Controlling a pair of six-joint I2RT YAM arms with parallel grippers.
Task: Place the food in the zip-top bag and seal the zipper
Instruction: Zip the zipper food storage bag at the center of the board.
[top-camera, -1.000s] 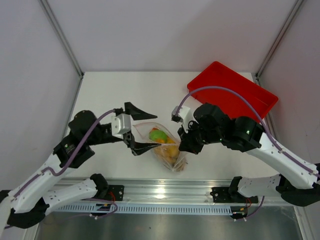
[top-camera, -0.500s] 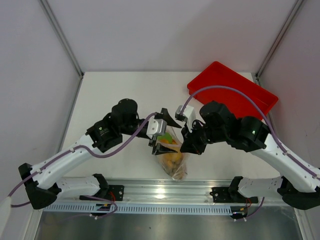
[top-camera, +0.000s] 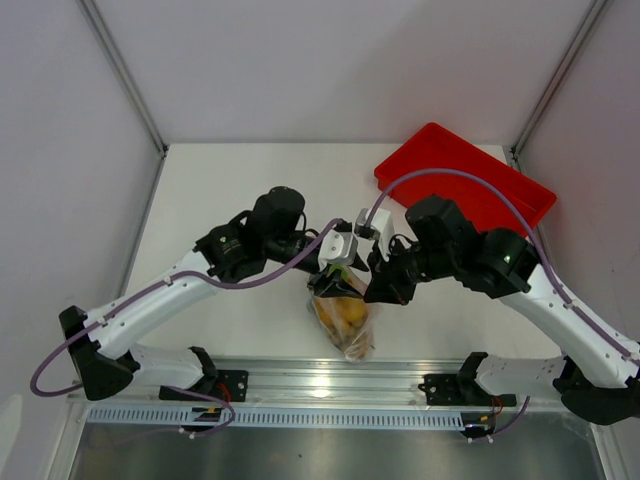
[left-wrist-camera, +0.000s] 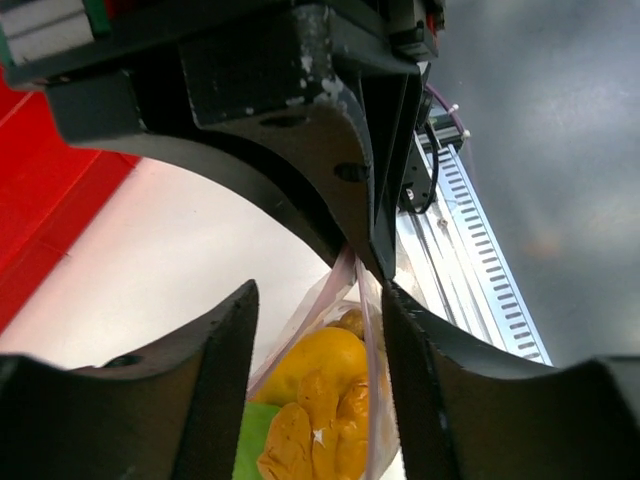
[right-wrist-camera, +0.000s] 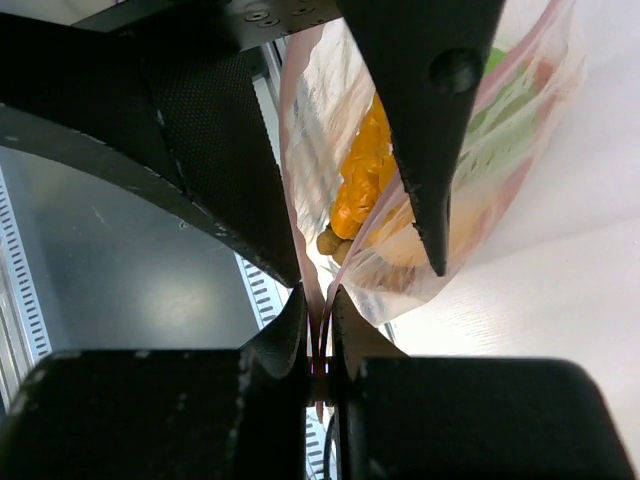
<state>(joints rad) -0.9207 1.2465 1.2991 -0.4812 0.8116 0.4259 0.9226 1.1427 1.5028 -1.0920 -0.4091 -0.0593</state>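
With the food (left-wrist-camera: 318, 365) already lying inside the bag (top-camera: 350, 338), the two arms are working on the last step, sealing the mouth. The bag is hanging upright near the front edge of the bench (top-camera: 230, 180), its mouth raised between the arms and its loaded bottom resting on or just above the surface; which of the two cannot be told. The right claw (right-wrist-camera: 317, 300) is pinching the zipper (right-wrist-camera: 320, 316) flat at one end, with its jaws closed on the pink strip. The left claw (left-wrist-camera: 318, 290) is standing open, its fingers straddling the bag just beside that pinch and not yet pressing the film. Fruit, orange pieces and a green leaf are showing through the plastic below. The next move probably calls for the left claw to close on the strip beside the right one and slide along the mouth, with the right letting go of its end just after the left closes. The red tray (top-camera: 470, 185) is sitting well apart at the far right.
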